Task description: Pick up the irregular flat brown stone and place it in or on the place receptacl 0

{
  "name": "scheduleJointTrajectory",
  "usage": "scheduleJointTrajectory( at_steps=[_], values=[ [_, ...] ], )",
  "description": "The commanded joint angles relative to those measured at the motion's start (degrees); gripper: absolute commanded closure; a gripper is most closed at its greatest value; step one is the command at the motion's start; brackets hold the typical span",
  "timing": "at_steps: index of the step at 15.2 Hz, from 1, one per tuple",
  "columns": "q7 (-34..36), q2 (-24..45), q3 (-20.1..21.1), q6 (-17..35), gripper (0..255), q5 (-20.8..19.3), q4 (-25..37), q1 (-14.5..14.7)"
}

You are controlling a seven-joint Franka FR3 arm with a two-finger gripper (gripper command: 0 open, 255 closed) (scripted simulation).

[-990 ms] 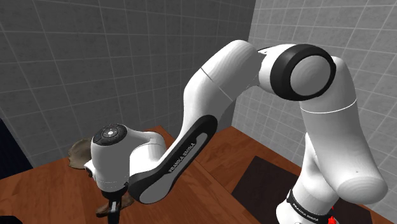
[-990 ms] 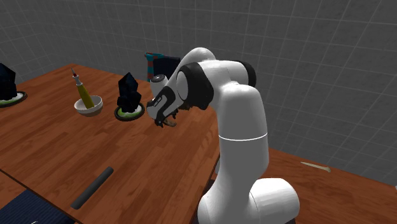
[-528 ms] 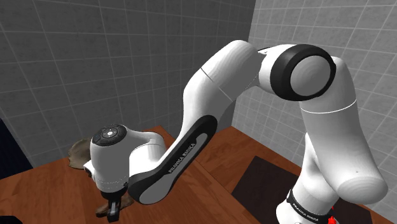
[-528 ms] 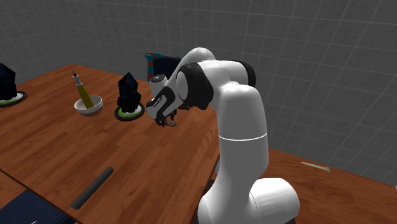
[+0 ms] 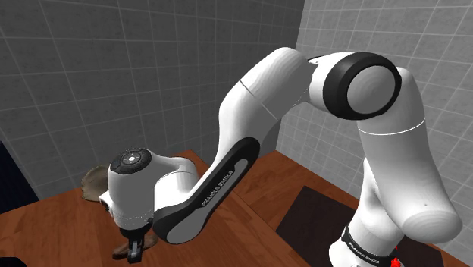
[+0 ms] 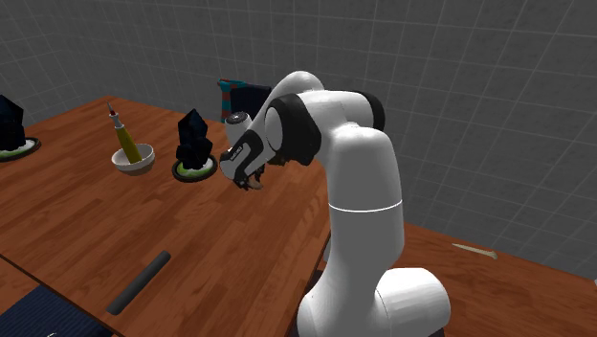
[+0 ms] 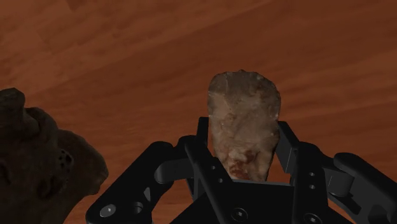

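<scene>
The jaws clasp the stone over the bench. The grasp looks made. Next it needs lifting clear and carrying to its place.

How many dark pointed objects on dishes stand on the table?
2. One dark object beside the white bowl, another at the second exterior view's left edge. The arm may hide others.

a lived-in room of a house, kitchen-like: grey square-tiled walls stand behind a reddish-brown wooden tabletop bearing a small white bowl with a yellow bottle and a dark crystal ornament on a green dish.
</scene>
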Motion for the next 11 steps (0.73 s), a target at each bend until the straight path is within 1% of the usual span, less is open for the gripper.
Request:
scheduleJointTrajectory(
  at_steps=[1,11],
  values=[
    [-0.11,0.4,-0.18,-0.41,255,0.02,0.29,-0.1],
    [-2.91,-4.87,2.13,-5.71,255,3.34,0.53,-1.71]
  ],
)
